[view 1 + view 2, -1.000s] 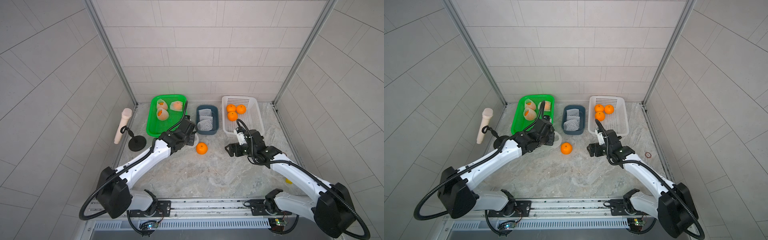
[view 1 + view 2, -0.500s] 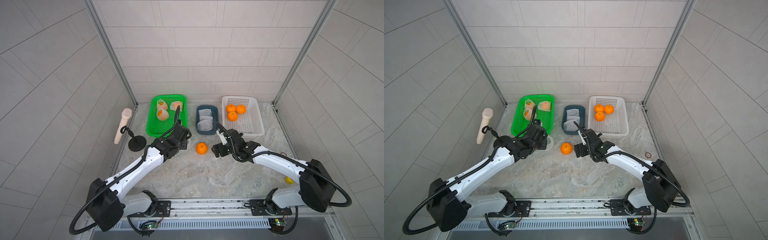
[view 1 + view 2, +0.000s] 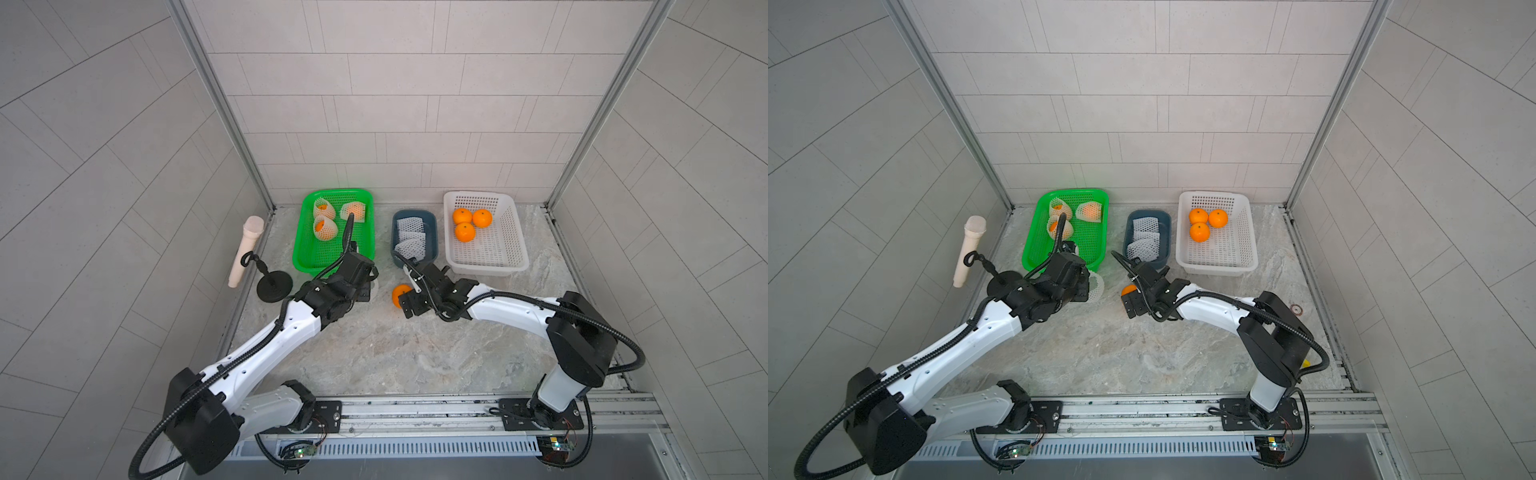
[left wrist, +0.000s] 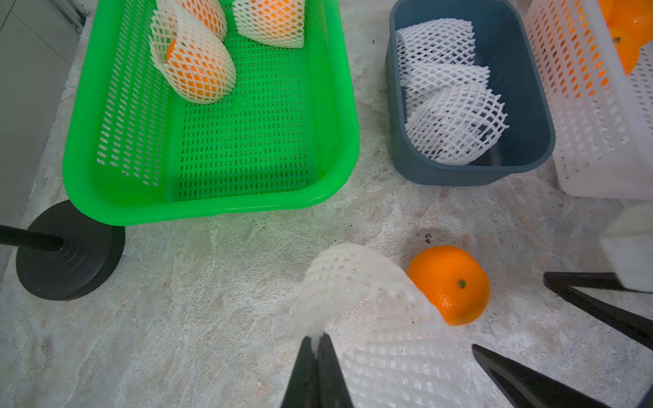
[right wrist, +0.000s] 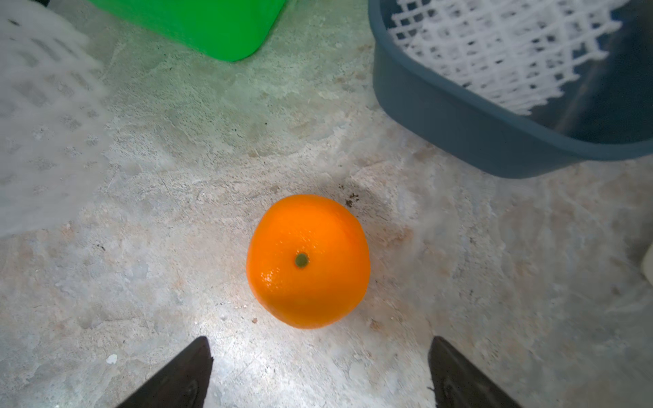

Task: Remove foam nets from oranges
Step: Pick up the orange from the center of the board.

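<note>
A bare orange [image 3: 400,292] [image 5: 308,261] lies on the stone table between the two arms. My right gripper [image 5: 319,348] [image 3: 409,305] stands open just short of it, with its fingers apart and nothing between them. My left gripper [image 4: 316,339] is shut on the edge of a white foam net [image 4: 371,300] [image 3: 1096,286], which hangs limp and empty to the left of the orange. Three oranges in foam nets [image 3: 325,228] lie in the green basket [image 3: 332,257]. Loose nets [image 3: 409,239] fill the blue bin [image 3: 432,232]. Three bare oranges [image 3: 464,231] sit in the white basket [image 3: 498,253].
A beige microphone [image 3: 246,249] leans on a black stand with a round base [image 3: 273,286] left of the green basket, close to my left arm. The three containers line the back wall. A small ring [image 3: 1296,308] lies on the table at the right.
My right gripper has swung left up to the bare orange and opened wider. My left gripper has drawn back slightly from the orange with the net in it.
</note>
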You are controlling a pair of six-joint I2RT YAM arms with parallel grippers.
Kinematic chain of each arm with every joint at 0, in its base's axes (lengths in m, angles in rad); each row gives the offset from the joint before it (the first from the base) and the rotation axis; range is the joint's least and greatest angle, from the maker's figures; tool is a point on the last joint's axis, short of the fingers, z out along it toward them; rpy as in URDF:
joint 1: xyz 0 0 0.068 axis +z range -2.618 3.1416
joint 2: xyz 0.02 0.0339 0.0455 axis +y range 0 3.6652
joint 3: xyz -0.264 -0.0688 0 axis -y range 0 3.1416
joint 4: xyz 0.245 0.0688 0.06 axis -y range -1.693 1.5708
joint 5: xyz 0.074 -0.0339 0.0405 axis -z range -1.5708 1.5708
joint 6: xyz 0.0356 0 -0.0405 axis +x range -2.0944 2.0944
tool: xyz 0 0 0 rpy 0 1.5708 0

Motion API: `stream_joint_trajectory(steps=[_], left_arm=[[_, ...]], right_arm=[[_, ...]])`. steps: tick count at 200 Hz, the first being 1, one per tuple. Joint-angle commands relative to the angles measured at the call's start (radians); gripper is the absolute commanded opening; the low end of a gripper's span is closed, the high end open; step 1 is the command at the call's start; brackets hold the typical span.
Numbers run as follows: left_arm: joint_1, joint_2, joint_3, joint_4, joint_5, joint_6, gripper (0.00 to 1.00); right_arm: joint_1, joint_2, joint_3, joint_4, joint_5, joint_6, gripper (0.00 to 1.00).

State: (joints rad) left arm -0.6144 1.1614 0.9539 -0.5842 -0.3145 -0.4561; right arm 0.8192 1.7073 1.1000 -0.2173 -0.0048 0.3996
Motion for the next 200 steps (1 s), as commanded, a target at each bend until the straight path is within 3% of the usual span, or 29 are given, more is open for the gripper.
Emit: stream_joint_trajectory(steps=[1, 39, 200], left_arm=[[0.005, -0.025, -0.014, -0.031, -0.03, -0.024, 0.0], [0.007, -0.048, -0.021, -0.035, -0.034, -0.023, 0.0], [0.008, -0.086, -0.046, -0.055, -0.033, -0.041, 0.0]], right_arm=[[0.022, 0.043, 0.057, -0.034, 0.036, -0.018, 0.97], [0.049, 0.139, 0.16, -0.116, 0.092, -0.041, 0.98], [0.049, 0.247, 0.226, -0.148, 0.131, -0.012, 0.9]])
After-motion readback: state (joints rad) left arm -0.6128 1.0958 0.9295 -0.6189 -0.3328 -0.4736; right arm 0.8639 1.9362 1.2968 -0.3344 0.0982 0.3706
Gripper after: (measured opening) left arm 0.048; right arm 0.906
